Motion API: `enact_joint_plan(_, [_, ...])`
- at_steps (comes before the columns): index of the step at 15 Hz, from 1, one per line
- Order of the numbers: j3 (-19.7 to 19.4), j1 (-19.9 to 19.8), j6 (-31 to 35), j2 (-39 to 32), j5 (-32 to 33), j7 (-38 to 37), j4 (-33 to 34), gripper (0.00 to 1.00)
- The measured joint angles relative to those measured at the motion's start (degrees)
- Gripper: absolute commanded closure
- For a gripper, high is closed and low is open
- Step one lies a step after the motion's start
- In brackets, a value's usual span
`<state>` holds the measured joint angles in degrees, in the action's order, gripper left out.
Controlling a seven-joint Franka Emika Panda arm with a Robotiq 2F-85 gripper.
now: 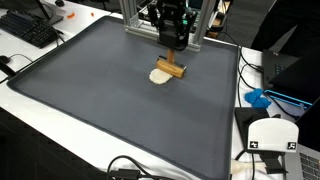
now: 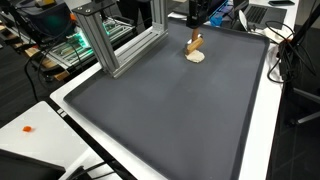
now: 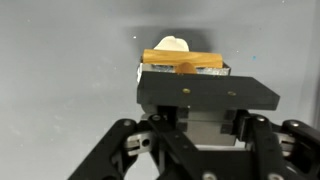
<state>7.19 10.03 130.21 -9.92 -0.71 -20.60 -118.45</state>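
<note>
The gripper (image 1: 172, 60), its jaws drawn tight on a small wooden piece (image 1: 172, 69), holds it low over the grey mat (image 1: 90, 110), just beside a cream-coloured round lump (image 1: 159, 77) and close to the aluminium frame (image 1: 133, 20).

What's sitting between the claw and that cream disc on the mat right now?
Only the wooden roller, gripped by its upright handle in the claw. The cream disc lies just beyond it. The wrist view shows this best.
</note>
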Motion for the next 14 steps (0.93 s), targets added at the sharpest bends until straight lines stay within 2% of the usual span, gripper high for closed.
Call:
enact_joint_plan(3, [0.2,0.0,1.2,-0.1,2.5,7.1,0.0,0.65])
enact_joint_plan(10, [1.1,-0.1,3.2,-0.1,2.9,26.0,-0.2,0.65])
enact_joint_plan(14, [1.0,-0.8,2.5,-0.1,3.3,33.1,-0.2,0.65])
